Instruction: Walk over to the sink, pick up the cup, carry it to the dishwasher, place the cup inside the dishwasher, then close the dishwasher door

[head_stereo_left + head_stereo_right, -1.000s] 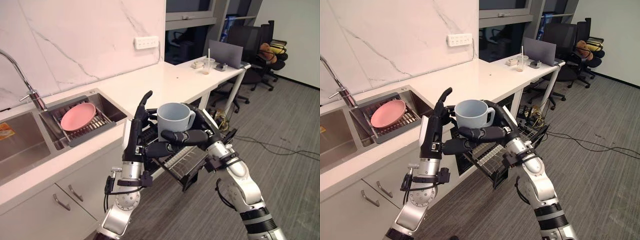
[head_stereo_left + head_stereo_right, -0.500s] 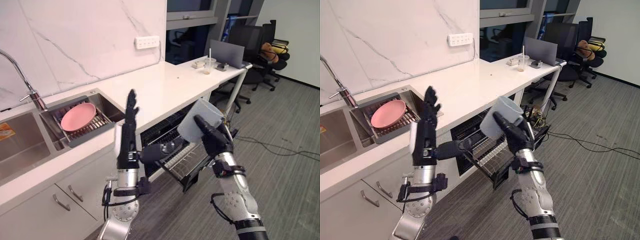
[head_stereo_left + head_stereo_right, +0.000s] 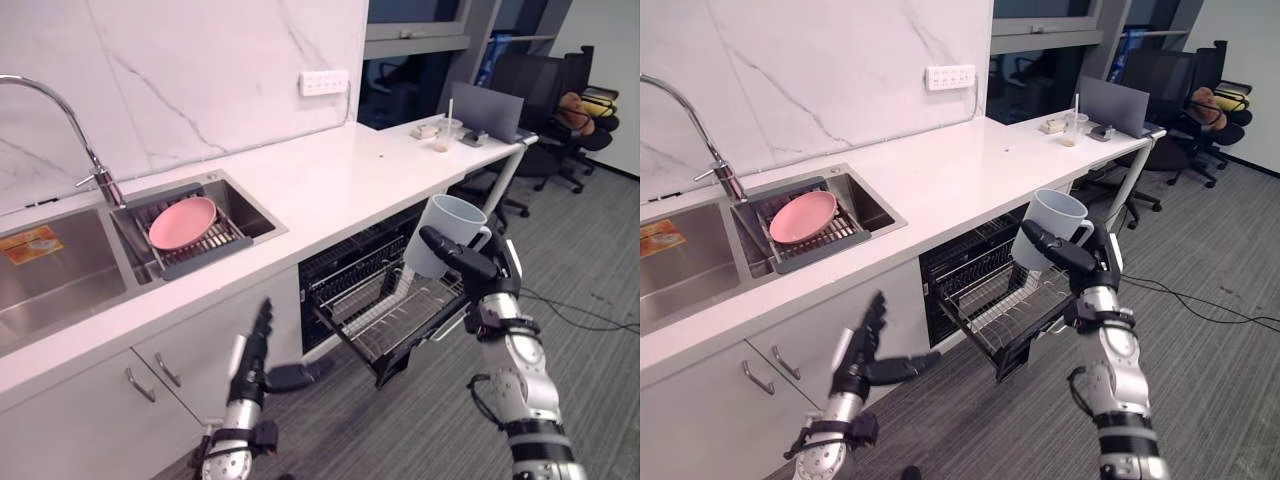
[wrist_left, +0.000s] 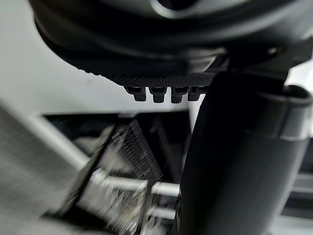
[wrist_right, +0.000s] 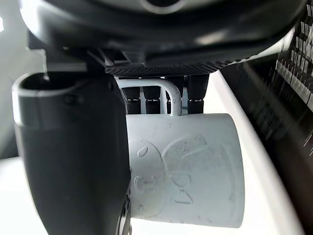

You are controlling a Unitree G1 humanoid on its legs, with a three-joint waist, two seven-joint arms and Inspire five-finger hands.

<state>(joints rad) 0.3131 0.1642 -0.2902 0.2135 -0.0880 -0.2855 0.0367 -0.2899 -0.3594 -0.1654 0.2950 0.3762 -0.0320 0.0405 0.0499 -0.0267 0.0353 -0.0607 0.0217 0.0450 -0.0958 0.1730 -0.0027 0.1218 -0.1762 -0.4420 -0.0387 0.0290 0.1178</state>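
Light: bright and even across the room | Glare: soft sheen on the white desk (image 3: 330,185) and marble wall (image 3: 200,70) | Shadows: faint on the floor (image 3: 420,420); dishwasher (image 3: 350,270) cavity dark under the desk | Up close: right robot hand (image 5: 68,161) black against the pale, well-lit cup (image 5: 195,166)

We find the cup (image 3: 442,228) clasped in the right robot hand (image 3: 480,268), which hangs above the outer end of the pulled-out dishwasher rack (image 3: 398,312). To the left of that robot hand, the dishwasher (image 3: 345,262) sits under the tabletop (image 3: 330,185). Farther left of it we see the sink (image 3: 50,290) set into the tabletop. A plate (image 3: 183,221) lies in a drainer (image 3: 212,257) there, with the faucet (image 3: 95,172) behind. The left robot hand (image 3: 250,362) hangs low, fingers straight, below the tabletop edge and before the cabinet doors (image 3: 185,340), with the rack to its right.
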